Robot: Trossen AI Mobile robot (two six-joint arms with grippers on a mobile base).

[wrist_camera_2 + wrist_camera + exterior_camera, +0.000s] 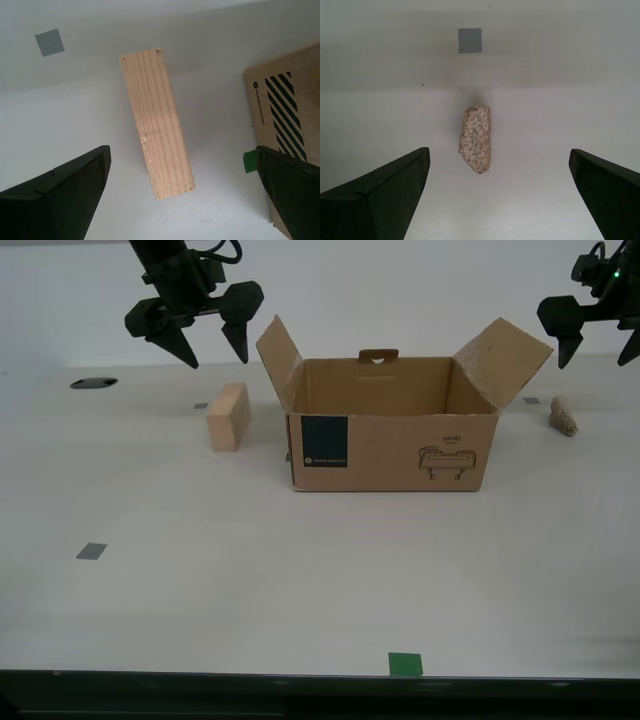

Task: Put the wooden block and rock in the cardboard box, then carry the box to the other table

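The cardboard box stands open in the middle of the white table, side flaps spread; its flap also shows in the second wrist view. The wooden block rests on the table toward the exterior view's left of the box. My second gripper hangs open well above the wooden block, nothing between its fingers. The rock lies on the table toward the exterior view's right of the box. My first gripper hovers open above the rock, apart from it.
Grey tape squares mark the tabletop, and a green tape square sits at the front edge. A dark oval hole lies at the exterior view's far left. The table's front edge runs along the bottom.
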